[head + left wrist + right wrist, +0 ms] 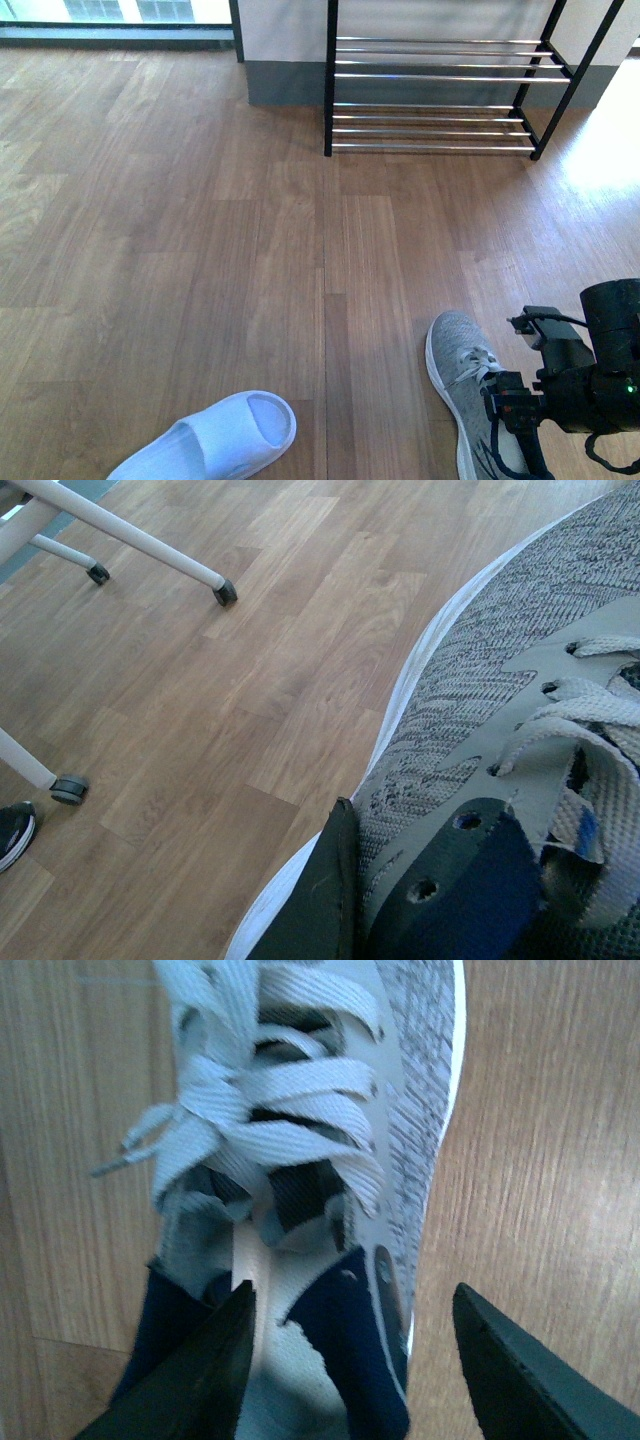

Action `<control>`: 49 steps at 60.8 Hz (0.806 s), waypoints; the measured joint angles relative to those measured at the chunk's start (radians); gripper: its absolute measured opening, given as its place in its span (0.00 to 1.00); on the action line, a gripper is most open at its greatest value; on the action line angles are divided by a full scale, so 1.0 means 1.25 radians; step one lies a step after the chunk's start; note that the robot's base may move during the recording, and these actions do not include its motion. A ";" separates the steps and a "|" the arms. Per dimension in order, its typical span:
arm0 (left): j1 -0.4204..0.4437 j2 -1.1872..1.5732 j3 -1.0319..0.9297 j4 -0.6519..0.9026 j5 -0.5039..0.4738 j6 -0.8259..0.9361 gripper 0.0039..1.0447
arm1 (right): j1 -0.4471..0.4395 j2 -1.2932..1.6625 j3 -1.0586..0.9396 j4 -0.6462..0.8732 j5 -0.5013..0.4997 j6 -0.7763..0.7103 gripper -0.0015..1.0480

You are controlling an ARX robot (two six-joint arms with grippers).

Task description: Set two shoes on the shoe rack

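Observation:
One grey knit sneaker (pixel 460 370) lies on the wood floor at the front right, toe pointing away. My right gripper (pixel 510 415) hovers open over its heel end. In the right wrist view one finger (pixel 200 1380) stands over the shoe's opening and the other over bare floor, so my right gripper (pixel 350 1350) straddles the navy collar of the sneaker (pixel 300 1140). A second grey sneaker (pixel 480 690) fills the left wrist view, with my left gripper (pixel 380 880) shut on its collar and a dark finger (pixel 320 900) against its outer side. The shoe rack (pixel 440 75) stands at the far right.
A pale blue slide slipper (pixel 215 440) lies at the front centre-left. White furniture legs (pixel 130 540) with dark feet and a dark shoe (pixel 15 830) show in the left wrist view. A wall with a grey skirting runs behind the rack.

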 joint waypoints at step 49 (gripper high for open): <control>0.000 0.000 0.000 0.000 0.000 0.000 0.01 | -0.022 -0.203 -0.141 0.027 -0.010 -0.071 0.02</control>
